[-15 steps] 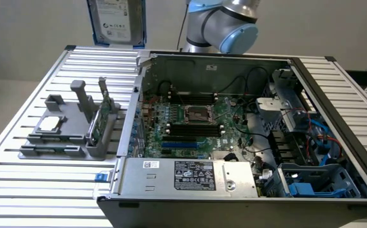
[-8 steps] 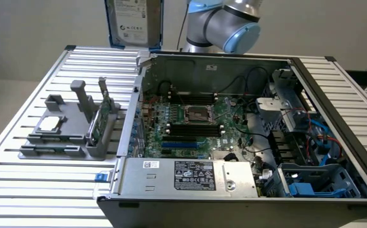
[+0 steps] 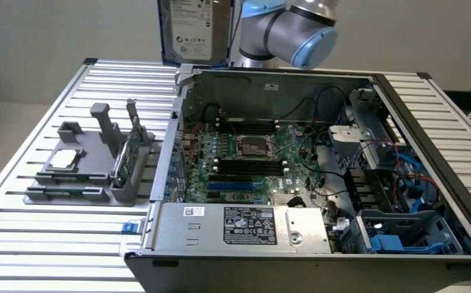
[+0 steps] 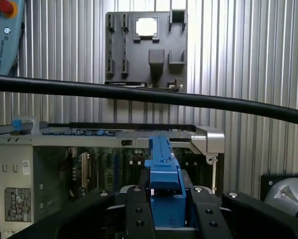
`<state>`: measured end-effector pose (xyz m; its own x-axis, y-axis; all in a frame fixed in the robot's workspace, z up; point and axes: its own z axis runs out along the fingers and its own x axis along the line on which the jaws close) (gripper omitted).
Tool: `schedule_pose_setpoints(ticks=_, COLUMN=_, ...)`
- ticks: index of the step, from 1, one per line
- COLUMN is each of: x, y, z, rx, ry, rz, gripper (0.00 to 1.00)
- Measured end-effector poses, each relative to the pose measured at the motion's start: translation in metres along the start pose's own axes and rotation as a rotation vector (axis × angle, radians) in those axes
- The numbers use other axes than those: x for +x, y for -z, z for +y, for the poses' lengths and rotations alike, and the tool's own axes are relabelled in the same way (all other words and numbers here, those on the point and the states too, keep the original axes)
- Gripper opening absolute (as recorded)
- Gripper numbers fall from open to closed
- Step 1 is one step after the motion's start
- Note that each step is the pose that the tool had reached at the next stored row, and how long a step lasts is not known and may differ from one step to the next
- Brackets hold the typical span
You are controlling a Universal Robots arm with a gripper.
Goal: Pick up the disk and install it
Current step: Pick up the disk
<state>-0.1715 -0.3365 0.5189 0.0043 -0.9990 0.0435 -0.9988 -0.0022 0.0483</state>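
Over slatted table hangs silver, white-labelled, blue-framed disk.

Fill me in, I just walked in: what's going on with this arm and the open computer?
The arm's end effector grips the disk by its blue carrier, upright above an edge of the open computer case. It is not installed yet. A grey holder beside the case carries a chip and a green card.

Slatted table, open computer case, grey fixture
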Motion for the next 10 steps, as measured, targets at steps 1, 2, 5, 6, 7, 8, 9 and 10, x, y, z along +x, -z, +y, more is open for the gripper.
schedule_pose_setpoints(ticks=1, x=0.002, y=0.0002, z=-0.0045, rx=-0.0001, ry=0.000, rz=0.0000, gripper=0.33)
schedule_pose_setpoints(ticks=2, x=0.004, y=0.0004, z=-0.0090, rx=-0.0002, ry=0.000, rz=0.0001, gripper=0.33)
schedule_pose_setpoints(ticks=5, x=0.010, y=0.0020, z=-0.0198, rx=0.0000, ry=0.000, rz=-0.0001, gripper=0.33)
schedule_pose_setpoints(ticks=6, x=0.012, y=0.0032, z=-0.0231, rx=0.0000, ry=0.000, rz=-0.0001, gripper=0.33)
schedule_pose_setpoints(ticks=7, x=0.014, y=0.0043, z=-0.0264, rx=-0.0001, ry=0.000, rz=0.0000, gripper=0.33)
schedule_pose_setpoints(ticks=8, x=0.017, y=0.0055, z=-0.0302, rx=0.0000, ry=0.000, rz=-0.0001, gripper=0.33)
schedule_pose_setpoints(ticks=9, x=0.019, y=0.0065, z=-0.0335, rx=0.0000, ry=0.000, rz=-0.0001, gripper=0.33)
schedule_pose_setpoints(ticks=10, x=0.021, y=0.0071, z=-0.0369, rx=0.0000, ry=0.000, rz=0.0000, gripper=0.33)
